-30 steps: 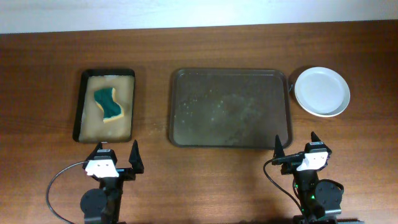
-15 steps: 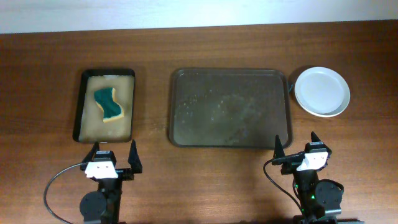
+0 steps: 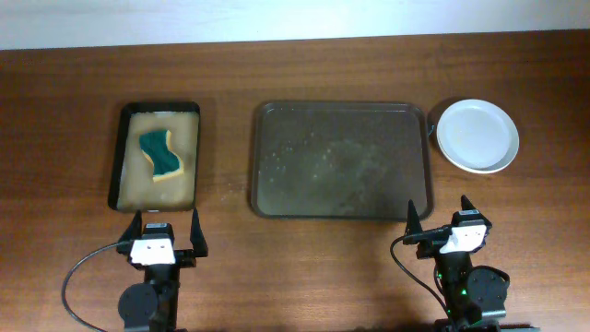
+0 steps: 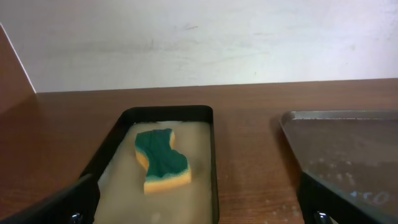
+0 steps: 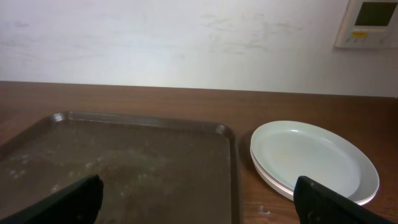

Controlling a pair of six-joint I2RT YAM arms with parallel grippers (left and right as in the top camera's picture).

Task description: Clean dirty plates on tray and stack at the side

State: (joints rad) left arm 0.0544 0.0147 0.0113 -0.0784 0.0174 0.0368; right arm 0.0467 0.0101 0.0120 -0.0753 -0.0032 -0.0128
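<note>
A dark wooden table (image 3: 277,277) is seen from above, with two robot arms at its near edge. At far left sits a small black tray (image 3: 160,105) with a plain tan floor, and a green-and-yellow sponge (image 3: 161,155) lies in it, apparently kept there so it stays handy for wiping. Just in front of that tray the left gripper (image 3: 168,214) is held level well above the wood, its jaws spread wide and holding nothing. In the middle lies the large brown tray (image 3: 341,175), bare of plates, its floor flecked with pale spots and smears. Just right of it, apart from its rim, the white plates (image 3: 477,136) rest on the wood in a neat stack. The right wrist view shows at least two rims nested, but the exact count cannot be told. The top plate looks clean. With the tray bare and the stack set aside, the task seems finished or very nearly so. In front of the tray's right corner the right gripper (image 3: 437,207) is also held level well above the table, jaws released and empty, well clear of the stack. Behind the table rises a plain off-white wall (image 5: 186,37), faintly scuffed, with a small wall panel (image 5: 372,22) at upper right.
</note>
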